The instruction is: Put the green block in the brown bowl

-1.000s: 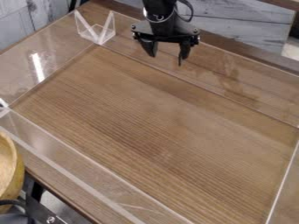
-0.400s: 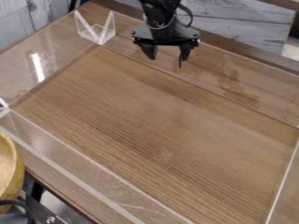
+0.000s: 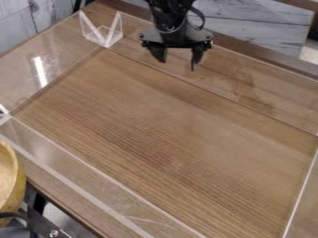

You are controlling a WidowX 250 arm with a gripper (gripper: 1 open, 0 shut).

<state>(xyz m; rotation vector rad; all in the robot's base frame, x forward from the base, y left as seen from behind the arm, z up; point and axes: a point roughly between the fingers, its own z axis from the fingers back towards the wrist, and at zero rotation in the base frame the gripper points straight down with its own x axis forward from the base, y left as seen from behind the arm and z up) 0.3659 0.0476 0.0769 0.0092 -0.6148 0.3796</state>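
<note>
Although the task names a green block, no such block can be made out anywhere on the wooden tabletop (image 3: pixel 162 130). Only a sliver of the brown bowl (image 3: pixel 9 181) shows, at the near left corner: a thick, pale tan curved rim cut off by the left edge, so its inside is hidden and its full shape cannot be read. It sits outside the clear plastic wall (image 3: pixel 74 177) that fences the tabletop (the glare on that wall blurs what lies behind it). At the far side, the gripper (image 3: pixel 176 58) hangs from a dark arm whose upper part is cut off by the top edge; its two black fingers (image 3: pixel 159 51) stand spread apart, pointing down at the wood, with nothing between them. A small clear folded piece (image 3: pixel 99 30) stands at the far left, just beside the arm. Gripper and bowl are well apart, with bare wood and the near wall between them.
</note>
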